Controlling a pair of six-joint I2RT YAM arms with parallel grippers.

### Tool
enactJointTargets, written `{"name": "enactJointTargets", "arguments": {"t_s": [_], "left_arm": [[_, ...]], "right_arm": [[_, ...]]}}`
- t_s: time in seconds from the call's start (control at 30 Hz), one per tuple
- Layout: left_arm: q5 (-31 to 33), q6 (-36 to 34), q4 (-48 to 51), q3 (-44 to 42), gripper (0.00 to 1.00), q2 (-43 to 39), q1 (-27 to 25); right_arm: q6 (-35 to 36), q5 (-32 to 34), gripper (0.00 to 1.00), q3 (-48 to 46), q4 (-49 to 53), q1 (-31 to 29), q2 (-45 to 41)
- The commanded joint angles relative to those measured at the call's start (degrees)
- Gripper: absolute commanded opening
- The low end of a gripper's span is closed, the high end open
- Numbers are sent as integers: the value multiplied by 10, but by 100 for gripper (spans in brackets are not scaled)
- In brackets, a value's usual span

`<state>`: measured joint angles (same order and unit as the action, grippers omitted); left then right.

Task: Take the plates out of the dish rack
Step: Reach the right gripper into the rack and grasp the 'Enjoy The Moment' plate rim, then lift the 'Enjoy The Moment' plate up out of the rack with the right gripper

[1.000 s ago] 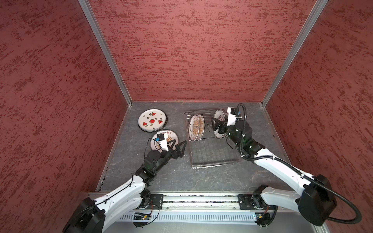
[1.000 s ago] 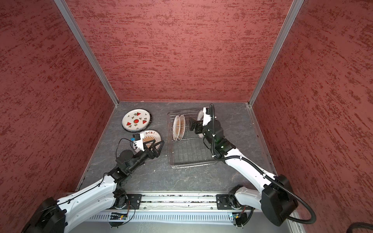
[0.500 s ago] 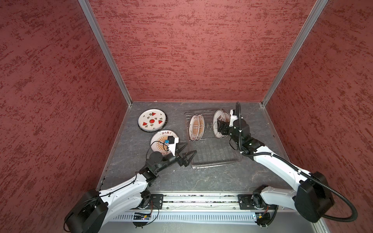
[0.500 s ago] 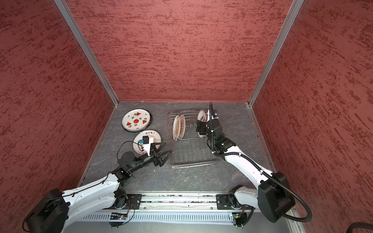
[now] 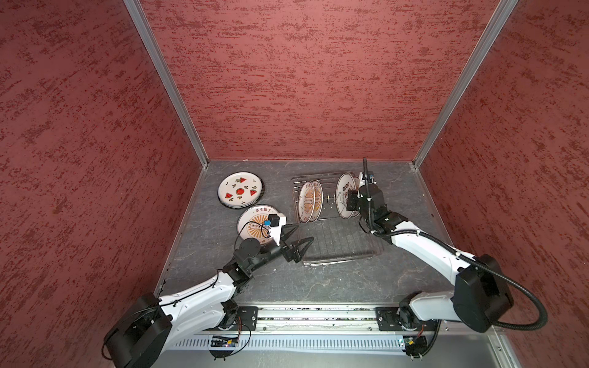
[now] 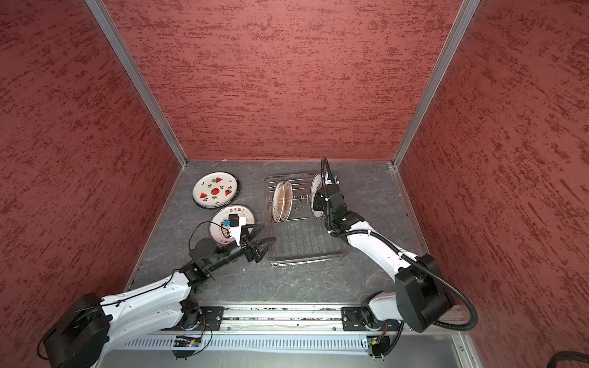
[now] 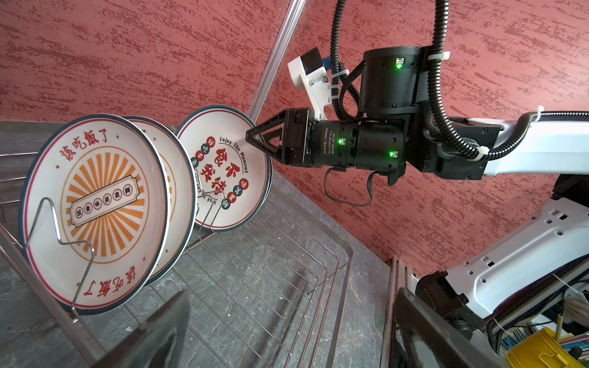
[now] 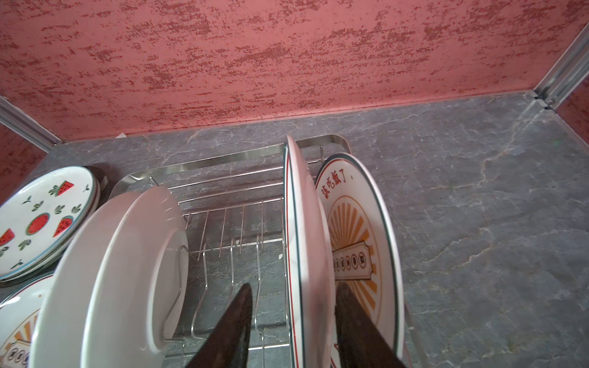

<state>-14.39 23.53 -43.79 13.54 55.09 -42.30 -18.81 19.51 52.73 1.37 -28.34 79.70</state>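
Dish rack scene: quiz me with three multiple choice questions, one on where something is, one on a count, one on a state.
1. Where is the watermelon plate?
A. Standing in the dish rack
B. Lying flat left of the rack, outside it
C. Lying flat on the rack's grid

2. How many plates stand upright in the rack?
A. Two
B. Six
C. Four

3. What state is the left gripper in?
A. Open, holding nothing
B. Shut on a plate
C. Shut on a rack wire

Answers:
1 B: both top views show it flat beside the rack.
2 C: a sunburst pair stands at one end, a lettered plate and a sunburst one at the other.
3 A: its fingers are spread with nothing between them.
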Motion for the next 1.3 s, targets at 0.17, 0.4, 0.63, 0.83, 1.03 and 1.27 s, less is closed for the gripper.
{"name": "enactJointTargets", "arguments": {"t_s": [0.17, 0.4, 0.63, 0.83, 1.03, 1.27], "left_arm": [[24, -8, -7, 14, 99, 11, -3], [40, -5, -5, 12, 100, 9, -3], [65, -3, 6, 16, 99, 9, -3], [68, -7, 3, 17, 99, 18, -3], [87, -8, 11, 20, 99, 21, -3], [107, -8, 11, 16, 99, 14, -2]], "right_arm": [[2, 81, 24, 52, 27, -16, 53], [-1, 146, 14, 79, 50, -30, 88], [9, 178, 9, 95, 48, -47, 93], [26, 200, 3, 111, 45, -58, 92], [50, 229, 1, 123, 41, -70, 77], [74, 259, 0, 117, 33, -75, 44]]}}
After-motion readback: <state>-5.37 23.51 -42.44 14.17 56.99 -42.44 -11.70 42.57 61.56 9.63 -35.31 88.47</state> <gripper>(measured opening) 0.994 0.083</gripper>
